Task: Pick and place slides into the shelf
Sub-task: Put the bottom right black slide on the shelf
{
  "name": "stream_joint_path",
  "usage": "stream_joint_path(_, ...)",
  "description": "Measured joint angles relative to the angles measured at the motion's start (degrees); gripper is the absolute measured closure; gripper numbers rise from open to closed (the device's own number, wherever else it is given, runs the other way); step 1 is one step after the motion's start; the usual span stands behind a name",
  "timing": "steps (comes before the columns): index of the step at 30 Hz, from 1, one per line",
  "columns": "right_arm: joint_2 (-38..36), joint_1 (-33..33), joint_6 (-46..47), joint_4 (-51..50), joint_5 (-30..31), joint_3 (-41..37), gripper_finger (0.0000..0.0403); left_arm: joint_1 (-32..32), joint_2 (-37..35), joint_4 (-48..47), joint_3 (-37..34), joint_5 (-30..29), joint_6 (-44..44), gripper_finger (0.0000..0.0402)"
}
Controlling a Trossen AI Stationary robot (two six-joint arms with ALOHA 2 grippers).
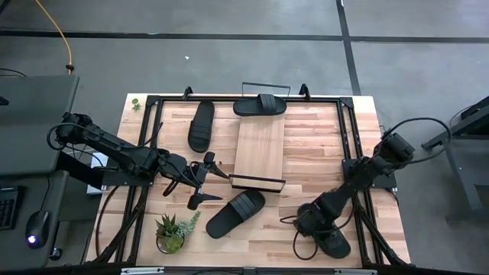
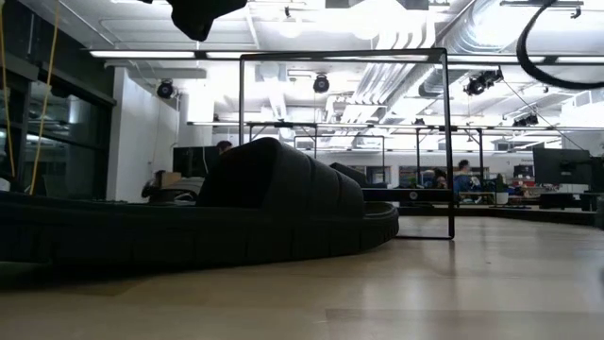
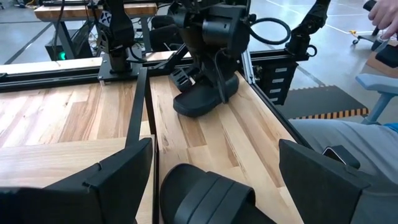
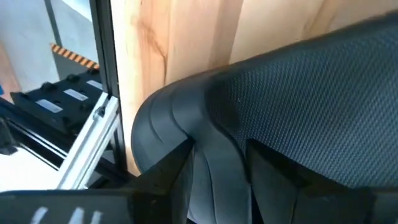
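Right gripper (image 1: 319, 229) is closing on a black slip-on slide (image 1: 334, 244) near the butcher-block table's (image 1: 313, 153) front right corner. Left gripper (image 1: 200, 182) hangs with fingers wide beside the light-wood, black-wire-framed shelf (image 1: 260, 150) at mid-table. Another slide (image 1: 235, 213) lies near the front edge; two more, (image 1: 202, 124) and (image 1: 260, 105), sit near the back edge.

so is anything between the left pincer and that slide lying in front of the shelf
Nothing visible. The left pincer, open, hovers just beside the slide, with only bare table between them. The potted plant sits off to the side, out of the path.
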Motion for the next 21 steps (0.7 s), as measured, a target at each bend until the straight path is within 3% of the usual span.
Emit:
stream_joint_path(11,-0.82,0.20,1.99,1.04,-3.41,-0.02,0.0274,-0.02,0.00,-0.17,0.00,-0.10,0.00,0.0073)
stream_joint_path(21,-0.86,0.20,1.54,1.09,-4.63,-0.02,0.0392,-0.02,0.00,-0.17,0.00,-0.20,0.00,0.0073)
